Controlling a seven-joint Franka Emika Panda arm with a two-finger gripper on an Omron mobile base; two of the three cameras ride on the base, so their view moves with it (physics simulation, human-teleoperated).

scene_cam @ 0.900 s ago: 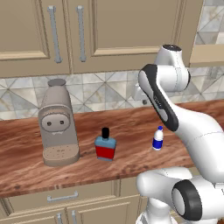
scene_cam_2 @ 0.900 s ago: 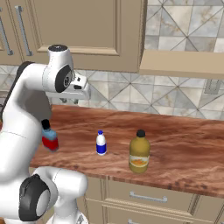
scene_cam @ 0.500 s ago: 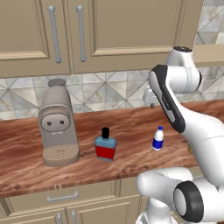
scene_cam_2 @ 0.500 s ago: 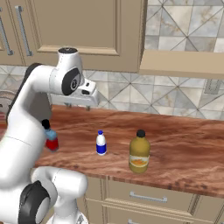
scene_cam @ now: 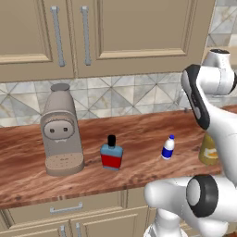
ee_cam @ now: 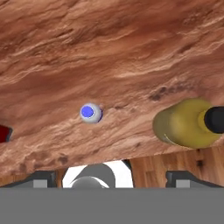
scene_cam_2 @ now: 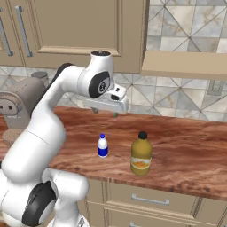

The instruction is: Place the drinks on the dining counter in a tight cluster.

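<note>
Three drinks stand apart on a wall counter (scene_cam: 139,134) with a reddish wood-grain top: a squat blue flask with a red label (scene_cam: 111,155), a tiny white bottle with a blue cap (scene_cam: 168,147) (scene_cam_2: 103,146) (ee_cam: 91,113), and a tall amber bottle (scene_cam_2: 141,154) (ee_cam: 186,122). My gripper (scene_cam_2: 105,111) hangs open and empty above the counter, behind and over the white bottle, looking straight down. In the hand view its tips (ee_cam: 111,177) flank the bottom edge, with the flask's red label (ee_cam: 3,133) at the left edge. The dining counter is out of view.
A beige coffee machine (scene_cam: 60,132) stands on the counter left of the flask. A tiled backsplash (scene_cam: 129,95) and tan wall cabinets (scene_cam: 129,32) rise behind. Drawers (scene_cam_2: 150,199) sit under the counter's front edge. A wall outlet (scene_cam_2: 216,87) is at the right.
The arm has swung to the right along the counter, toward the white and amber bottles. The gripper's jaws have spread from partly open to wide. The bottles have not moved.
</note>
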